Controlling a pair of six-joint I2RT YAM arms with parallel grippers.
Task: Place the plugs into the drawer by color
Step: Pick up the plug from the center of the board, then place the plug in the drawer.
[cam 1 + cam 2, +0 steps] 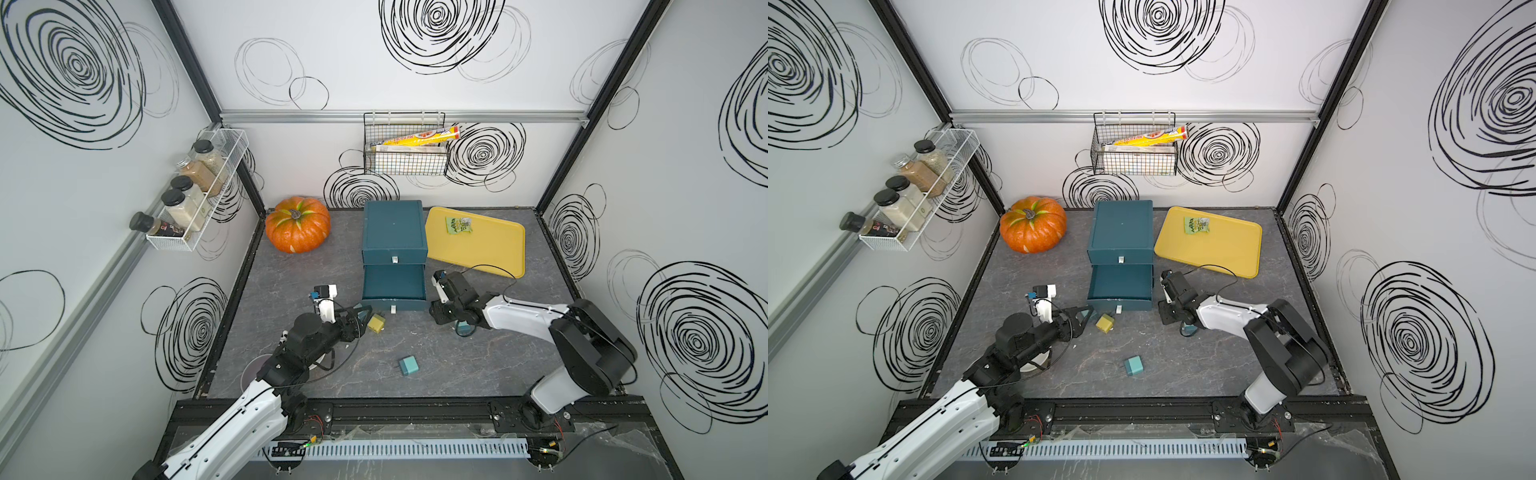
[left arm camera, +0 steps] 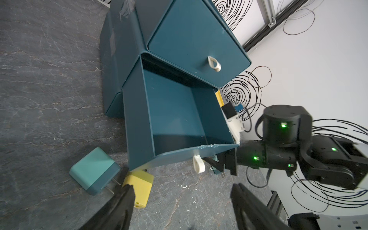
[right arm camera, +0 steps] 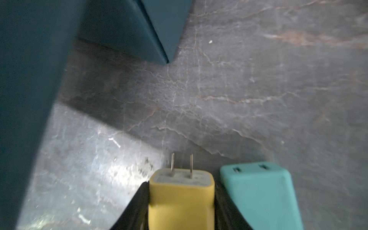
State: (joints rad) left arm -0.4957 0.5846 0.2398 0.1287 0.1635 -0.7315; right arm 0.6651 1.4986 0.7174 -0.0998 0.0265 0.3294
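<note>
Plugs show in four spots on the dark stone-patterned table (image 1: 490, 374). The gripped yellow plug (image 3: 181, 201) sits between the fingers of the right gripper (image 3: 181, 184), which press against its two sides, with its prongs pointing away from the wrist camera. The neighbouring teal plug (image 3: 258, 195) lies just beside it, outside one finger. In both top views this pair is mostly hidden under the right gripper, a little right of centre. The loose yellow plug (image 1: 376, 323) lies just in front of the open drawer (image 1: 394, 282), slightly left of centre. It is right by one finger (image 2: 125, 197) of the left gripper (image 1: 360, 320), whose fingers stand wide apart and grip nothing. Whether that finger touches the plug cannot be told. The lone teal plug (image 1: 408, 365) lies lower in the frame, near the middle, apart from both arms. The open drawer is pulled out toward the arms from the dark teal cabinet (image 1: 394, 228), which stands at the centre toward the back. The cabinet's top drawer above it is closed. Just right of the cabinet lies a flat yellow tray (image 1: 490, 253) with a small green packet (image 1: 459, 225) on it. At the left of the cabinet sits an orange pumpkin (image 1: 298, 230). A black wire basket (image 1: 415, 164) hangs on the back wall, and a white rack (image 1: 232, 166) of jars hangs at the left.
</note>
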